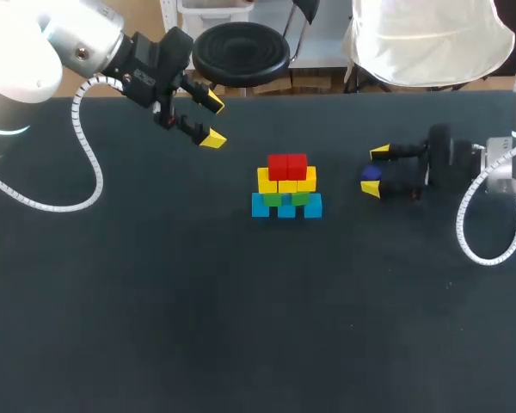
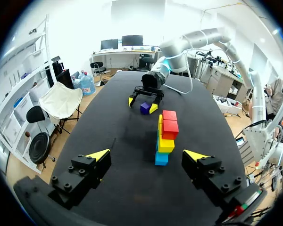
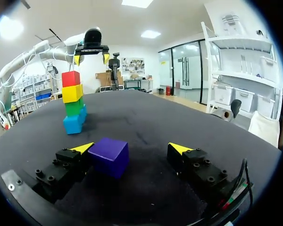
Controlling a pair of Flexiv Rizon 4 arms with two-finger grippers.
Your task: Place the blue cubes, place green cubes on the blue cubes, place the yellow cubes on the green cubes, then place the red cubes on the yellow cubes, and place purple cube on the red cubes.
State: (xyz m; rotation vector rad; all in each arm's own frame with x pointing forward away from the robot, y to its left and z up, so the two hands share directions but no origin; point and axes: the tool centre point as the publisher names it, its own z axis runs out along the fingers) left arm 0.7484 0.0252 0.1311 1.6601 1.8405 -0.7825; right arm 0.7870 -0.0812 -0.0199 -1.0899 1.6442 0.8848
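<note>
Mid-table stands a stepped stack: blue cubes (image 1: 285, 208) at the bottom, green cubes (image 1: 297, 198) on them, then yellow cubes (image 1: 284, 182), and red cubes (image 1: 286, 165) on top. The purple cube (image 1: 371, 175) lies on the table to the stack's right, between the open fingers of my right gripper (image 1: 375, 170). In the right wrist view the purple cube (image 3: 109, 155) rests against one finger of that gripper (image 3: 131, 149), with a gap to the other. My left gripper (image 1: 213, 122) hangs open and empty above the table, back left of the stack (image 2: 164, 136).
The dark table (image 1: 155, 327) is bare apart from the stack and the purple cube. Its front half and both sides are free room. White cables loop down from both arms near the table's side edges.
</note>
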